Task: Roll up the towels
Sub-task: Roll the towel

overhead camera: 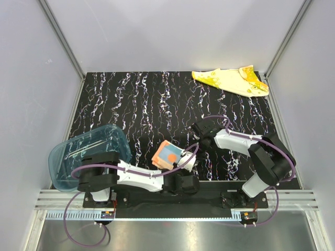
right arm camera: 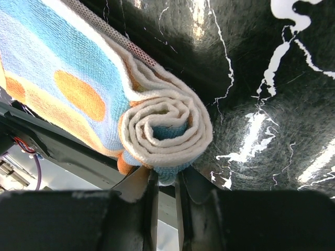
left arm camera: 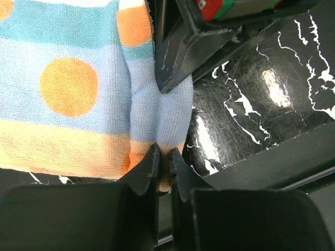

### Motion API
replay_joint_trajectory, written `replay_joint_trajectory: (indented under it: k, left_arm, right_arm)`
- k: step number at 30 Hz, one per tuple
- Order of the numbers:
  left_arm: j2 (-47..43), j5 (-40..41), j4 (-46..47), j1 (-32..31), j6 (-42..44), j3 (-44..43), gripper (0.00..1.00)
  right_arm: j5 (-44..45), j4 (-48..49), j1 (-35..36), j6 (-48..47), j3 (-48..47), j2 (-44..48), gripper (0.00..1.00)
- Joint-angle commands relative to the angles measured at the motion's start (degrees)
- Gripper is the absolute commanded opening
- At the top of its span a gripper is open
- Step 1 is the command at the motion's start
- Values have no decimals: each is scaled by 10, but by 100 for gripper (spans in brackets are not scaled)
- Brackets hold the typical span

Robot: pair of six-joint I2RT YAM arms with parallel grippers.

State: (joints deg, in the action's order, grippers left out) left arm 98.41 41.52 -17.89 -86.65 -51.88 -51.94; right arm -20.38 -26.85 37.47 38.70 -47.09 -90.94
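**Item in work.** The orange-pink towel (overhead camera: pixel 167 155), a thin terry cloth with pale blue bands and orange dots, sits at the near middle of the black white-veined marble-pattern table (overhead camera: pixel 131 104), between the two arms. Only one side is wound into a tight spiral, plain in the right wrist view (right arm camera: pixel 167 125). Whether it rests on the surface or is slightly lifted cannot be told.

**Grips.**
- The left gripper (left arm camera: pixel 163 157) is closed narrow, its tips nipping the orange near end of the roll.
- The right gripper (right arm camera: pixel 166 180) is also narrow, with the blue edge at the spiral's end caught between its fingers.
- One right finger (left arm camera: pixel 172 57) meets the same roll from the opposite side.

Judgement: opposed pinches on the loose edge keep the spiral from springing open.

**Outstanding.** The yellow towel (overhead camera: pixel 233 79), a cream-patched cloth, lies flat and unrolled at the far right corner, well apart.

**Surroundings.** A translucent teal-blue plastic tray (overhead camera: pixel 63 167) stands at the near left, beside the left arm's base.

**Obstructions.** The left arm lies between the roll and the tray. Both arms crowd the roll, so either could snag the cloth.
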Motion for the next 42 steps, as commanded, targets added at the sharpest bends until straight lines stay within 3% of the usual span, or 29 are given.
replay_joint_trajectory:
  k: [1, 10, 25, 36, 42]
  left_arm:
    - [8, -67, -69, -3, -3, 39, 0]
    - [-71, -131, -6, 8, 20, 70, 0]
    - [-171, -288, 123, 79, 35, 145, 0]
    - [-223, -494, 366, 202, -21, 250, 0]
    - [-205, -593, 500, 268, -74, 281, 0]
  right_arm:
    - [33, -16, -20, -31, -18, -6, 22]
    - [21, -30, -93, -73, -22, -10, 31]
    - [40, -47, -99, -78, -23, 5, 34]
    - [75, -98, -111, -75, -39, 94, 47]
    - [28, -86, -112, -74, -20, 131, 51]
